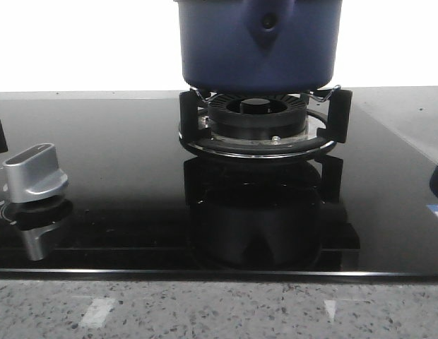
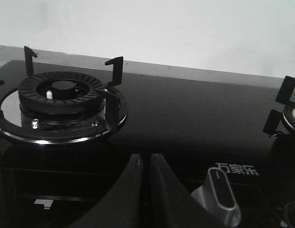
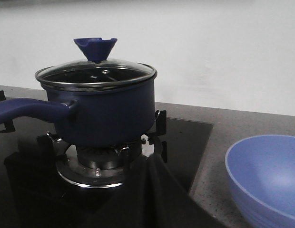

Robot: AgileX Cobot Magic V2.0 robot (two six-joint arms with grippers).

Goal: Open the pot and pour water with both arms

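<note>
The dark-blue pot (image 1: 258, 42) stands on the black burner ring (image 1: 258, 120) at the back middle of the hob. In the right wrist view the pot (image 3: 109, 109) wears a glass lid (image 3: 96, 73) with a blue cone knob (image 3: 95, 47), and its long handle (image 3: 28, 109) sticks out sideways. My right gripper (image 3: 148, 161) is shut and empty, a short way in front of the pot's burner. My left gripper (image 2: 146, 159) is shut on nothing, low over the black glass between an empty burner (image 2: 62, 95) and a silver dial (image 2: 219, 192). No water shows.
A blue bowl (image 3: 266, 175) sits on the grey counter beside the hob, on the pot's right. A silver dial (image 1: 35, 173) stands at the hob's front left. The speckled counter edge (image 1: 219, 311) runs along the front. Neither arm shows in the front view.
</note>
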